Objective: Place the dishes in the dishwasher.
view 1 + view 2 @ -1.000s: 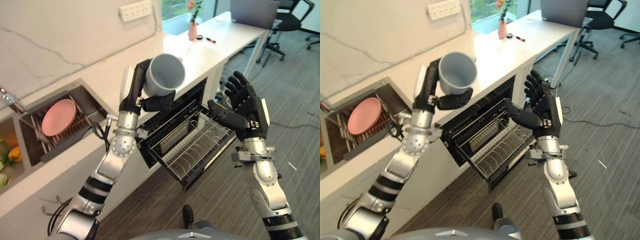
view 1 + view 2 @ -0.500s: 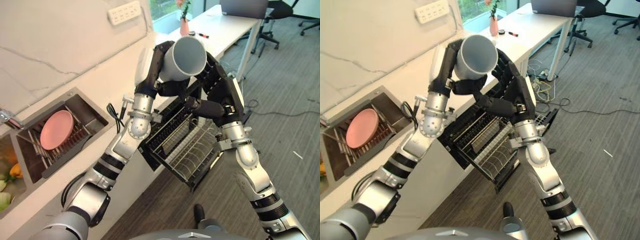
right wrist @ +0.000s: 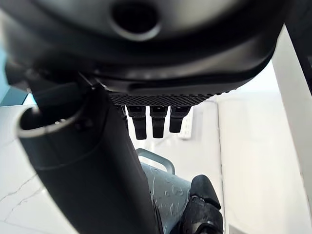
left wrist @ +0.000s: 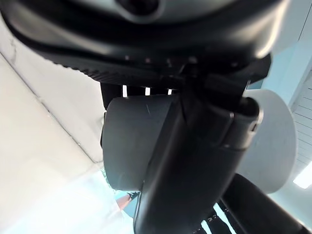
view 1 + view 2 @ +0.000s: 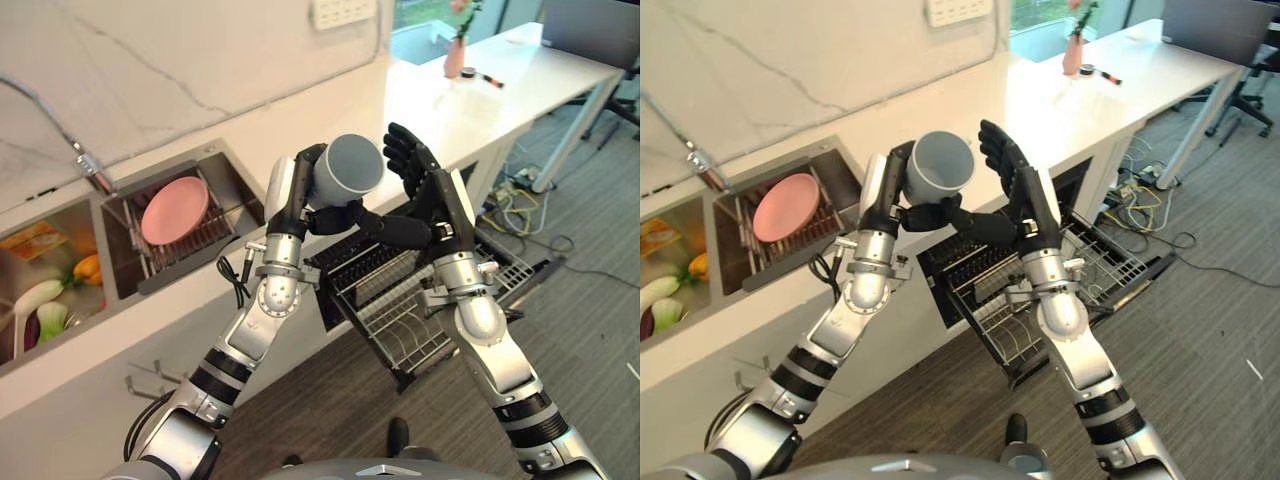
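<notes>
My left hand (image 5: 293, 190) holds a grey mug (image 5: 347, 170) up above the white counter's front edge, its fingers and thumb curled round the mug (image 4: 127, 141). The mug's mouth faces up and toward me. My right hand (image 5: 432, 196) stands open just right of the mug, fingers straight and pointing up, with its thumb reaching in below the mug (image 3: 168, 191) toward the left thumb. Under both hands the dishwasher's wire rack (image 5: 425, 312) is pulled out over the lowered door. A pink plate (image 5: 174, 210) stands on edge in the sink's drying rack.
A sink (image 5: 120, 255) is set into the counter at the left, with a tap (image 5: 86, 166) and vegetables (image 5: 42, 300) in the far basin. A pink vase (image 5: 455, 56) stands further along the counter. Cables (image 5: 510, 195) lie on the carpet at the right.
The camera has swung toward the sink. My right hand came in from the right and now stands just right of the mug. The left hand keeps its hold on the mug.
</notes>
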You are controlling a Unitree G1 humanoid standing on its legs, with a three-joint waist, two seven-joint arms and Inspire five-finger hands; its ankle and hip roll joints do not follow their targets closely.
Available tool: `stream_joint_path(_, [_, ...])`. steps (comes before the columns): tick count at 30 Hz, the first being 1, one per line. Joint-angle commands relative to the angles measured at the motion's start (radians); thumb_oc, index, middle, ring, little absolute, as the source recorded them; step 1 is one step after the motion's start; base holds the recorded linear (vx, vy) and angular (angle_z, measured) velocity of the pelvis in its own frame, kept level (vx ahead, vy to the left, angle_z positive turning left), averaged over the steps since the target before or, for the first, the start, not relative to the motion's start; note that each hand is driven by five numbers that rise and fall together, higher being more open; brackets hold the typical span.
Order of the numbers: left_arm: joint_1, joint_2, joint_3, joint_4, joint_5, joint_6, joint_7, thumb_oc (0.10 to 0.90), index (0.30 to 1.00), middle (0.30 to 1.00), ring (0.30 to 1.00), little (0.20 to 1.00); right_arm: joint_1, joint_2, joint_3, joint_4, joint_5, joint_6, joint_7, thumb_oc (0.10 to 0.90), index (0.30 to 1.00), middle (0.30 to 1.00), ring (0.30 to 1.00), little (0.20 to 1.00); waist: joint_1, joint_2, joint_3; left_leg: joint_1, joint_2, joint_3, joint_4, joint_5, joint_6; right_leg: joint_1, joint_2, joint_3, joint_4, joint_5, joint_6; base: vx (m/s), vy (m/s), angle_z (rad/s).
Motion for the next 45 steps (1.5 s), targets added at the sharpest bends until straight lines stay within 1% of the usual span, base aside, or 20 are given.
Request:
stream_joint_path(1, [-0.115,0.047,-0.094,-0.094,0.075,-0.087,-0.034,0.4,0.3,0.3,0.3,0.3,-0.152,0.078,-0.043,-0.107,0.009,-0.087,-0.031,0.8,0.9,0.9,0.9,0.9,-0.023,-0.073,-0.062,0.005,0.036,-0.015,0.004,0.004,-0.021,0.137,-0.117,0.019,0.018,-0.129,0.18,0.0,0.003,0.2])
stream_joint_path(5, [-0.126,0.062,-0.101,-0.101,0.093,-0.089,-0.056,0.4,0.3,0.3,0.3,0.3,-0.179,0.071,-0.001,-0.099,0.039,-0.074,0.008,0.8,0.9,0.9,0.9,0.9,-0.016,-0.078,-0.061,0.004,0.034,-0.024,0.004,0.003,-0.022,0.143,-0.122,0.005,0.017,-0.13,0.181,0.01,0.009,0.2])
stream_joint_path(6, [-0.131,0.077,-0.104,-0.108,0.107,-0.098,-0.077,0.4,0.3,0.3,0.3,0.3,-0.193,0.061,0.017,-0.1,0.054,-0.065,0.044,0.8,0.9,0.9,0.9,0.9,-0.011,-0.079,-0.061,0.004,0.032,-0.027,0.004,0.003,-0.022,0.146,-0.122,0.001,0.017,-0.13,0.181,0.01,0.007,0.08])
stream_joint_path(10, [-0.136,0.099,-0.111,-0.109,0.125,-0.11,-0.108,0.4,0.3,0.3,0.3,0.3,-0.21,0.044,0.031,-0.099,0.081,-0.059,0.084,0.8,0.9,0.9,0.9,0.9,-0.011,-0.079,-0.063,0.006,0.033,-0.031,0.004,0.002,-0.025,0.15,-0.123,-0.005,0.016,-0.132,0.181,0.0,0.001,0.01])
stream_joint_path(15, [-0.155,0.119,-0.132,-0.107,0.175,-0.118,-0.121,0.4,0.3,0.3,0.3,0.3,-0.232,0.026,0.034,-0.081,0.083,-0.054,0.087,0.8,0.9,0.9,0.9,0.9,-0.018,-0.075,-0.064,0.008,0.033,-0.028,0.004,0.001,-0.026,0.149,-0.124,-0.005,0.017,-0.132,0.183,0.0,0.0,0.0])
stream_joint_path(21, [-0.17,0.121,-0.174,-0.1,0.21,-0.132,-0.149,0.4,0.3,0.3,0.3,0.3,-0.26,0.03,0.047,-0.052,0.076,-0.047,0.088,0.8,0.9,0.9,0.9,0.9,-0.023,-0.07,-0.065,0.012,0.034,-0.023,0.004,0.0,-0.027,0.146,-0.122,0.002,0.018,-0.132,0.182,0.0,0.0,0.0])
stream_joint_path(22, [-0.173,0.143,-0.157,-0.086,0.21,-0.143,-0.129,0.4,0.3,0.3,0.3,0.3,-0.284,0.027,0.068,-0.038,0.083,-0.041,0.094,0.8,0.9,0.9,0.9,0.9,-0.023,-0.07,-0.066,0.015,0.035,-0.019,0.004,0.002,-0.028,0.145,-0.122,0.004,0.018,-0.131,0.182,0.0,0.0,0.0])
stream_joint_path(23, [-0.174,0.143,-0.155,-0.087,0.21,-0.143,-0.13,0.4,0.3,0.3,0.3,0.3,-0.286,0.027,0.069,-0.037,0.083,-0.042,0.095,0.8,0.9,0.9,0.9,0.9,-0.024,-0.069,-0.065,0.015,0.035,-0.019,0.004,0.002,-0.028,0.145,-0.122,0.004,0.018,-0.131,0.182,-0.01,-0.009,-0.04])
stream_joint_path(25, [-0.193,0.148,-0.19,-0.106,0.228,-0.147,-0.178,0.4,0.3,0.3,0.3,0.3,-0.296,0.01,0.078,-0.034,0.063,-0.033,0.108,0.8,0.9,0.9,0.9,0.9,-0.032,-0.065,-0.064,0.016,0.035,-0.017,0.004,0.001,-0.029,0.143,-0.123,0.008,0.019,-0.13,0.183,0.0,-0.001,-0.04])
stream_joint_path(28, [-0.197,0.161,-0.198,-0.118,0.217,-0.161,-0.204,0.4,0.3,0.3,0.3,0.3,-0.307,0.007,0.081,-0.044,0.03,-0.023,0.107,0.8,0.9,0.9,0.9,0.9,-0.032,-0.061,-0.064,0.016,0.036,-0.017,0.004,0.001,-0.029,0.14,-0.123,0.009,0.02,-0.129,0.183,0.0,0.0,0.0])
stream_joint_path(29, [-0.153,0.211,-0.178,-0.244,0.2,-0.194,-0.265,0.4,0.3,0.3,0.3,0.3,-0.301,0.0,0.063,-0.054,0.018,-0.025,0.106,0.7,0.749,0.749,0.749,0.749,-0.023,-0.055,-0.061,0.016,0.036,-0.018,0.004,0.001,-0.028,0.14,-0.123,0.007,0.019,-0.129,0.183,0.0,0.0,0.0])
stream_joint_path(30, [-0.143,0.236,-0.167,-0.28,0.199,-0.189,-0.266,0.4,0.3,0.3,0.3,0.3,-0.298,0.0,0.053,-0.051,-0.012,-0.019,0.091,0.635,0.653,0.653,0.653,0.653,-0.017,-0.052,-0.062,0.015,0.035,-0.021,0.004,0.0,-0.027,0.14,-0.124,0.007,0.019,-0.128,0.183,-0.01,0.013,-0.04])
stream_joint_path(31, [-0.148,0.266,-0.123,-0.294,0.159,-0.187,-0.275,0.4,0.3,0.3,0.3,0.3,-0.295,0.009,0.042,-0.055,-0.031,-0.016,0.086,0.442,0.364,0.364,0.364,0.364,-0.014,-0.052,-0.067,0.015,0.034,-0.022,0.004,-0.001,-0.028,0.14,-0.123,0.007,0.018,-0.129,0.182,0.0,0.004,-0.07])
stream_joint_path(32, [-0.153,0.286,-0.084,-0.313,0.127,-0.187,-0.264,0.4,0.3,0.3,0.3,0.3,-0.296,0.021,0.041,-0.053,-0.033,-0.013,0.077,0.4,0.3,0.3,0.3,0.3,-0.012,-0.053,-0.068,0.015,0.033,-0.022,0.004,0.0,-0.028,0.14,-0.124,0.007,0.018,-0.129,0.182,0.0,0.002,-0.07])
stream_joint_path(35, [-0.133,0.305,-0.02,-0.346,0.036,-0.182,-0.252,0.4,0.3,0.3,0.3,0.3,-0.308,0.048,0.044,-0.049,-0.054,-0.015,0.059,0.4,0.3,0.3,0.3,0.3,-0.01,-0.053,-0.067,0.016,0.033,-0.023,0.004,0.001,-0.03,0.142,-0.124,0.004,0.018,-0.129,0.18,0.0,0.002,0.01])
stream_joint_path(39, [-0.107,0.328,0.021,-0.383,-0.006,-0.175,-0.26,0.4,0.3,0.3,0.3,0.3,-0.288,0.064,0.028,-0.067,-0.078,-0.02,0.043,0.4,0.3,0.3,0.3,0.3,-0.008,-0.051,-0.068,0.016,0.034,-0.026,0.004,0.001,-0.03,0.144,-0.125,0.0,0.018,-0.128,0.18,0.0,0.0,0.0])
stream_joint_path(42, [-0.095,0.352,0.079,-0.407,-0.063,-0.172,-0.237,0.4,0.3,0.3,0.3,0.3,-0.242,0.077,-0.003,-0.096,-0.097,-0.028,0.02,0.4,0.3,0.3,0.3,0.3,-0.005,-0.048,-0.07,0.015,0.033,-0.03,0.004,0.001,-0.03,0.148,-0.125,-0.006,0.019,-0.127,0.18,0.0,0.0,0.0])
stream_joint_path(45, [-0.09,0.358,0.102,-0.417,-0.093,-0.168,-0.229,0.4,0.3,0.3,0.3,0.3,-0.219,0.078,-0.017,-0.107,-0.092,-0.029,0.02,0.4,0.3,0.3,0.3,0.3,-0.006,-0.047,-0.071,0.015,0.032,-0.032,0.004,0.002,-0.03,0.149,-0.125,-0.009,0.02,-0.126,0.18,0.0,0.0,0.0])
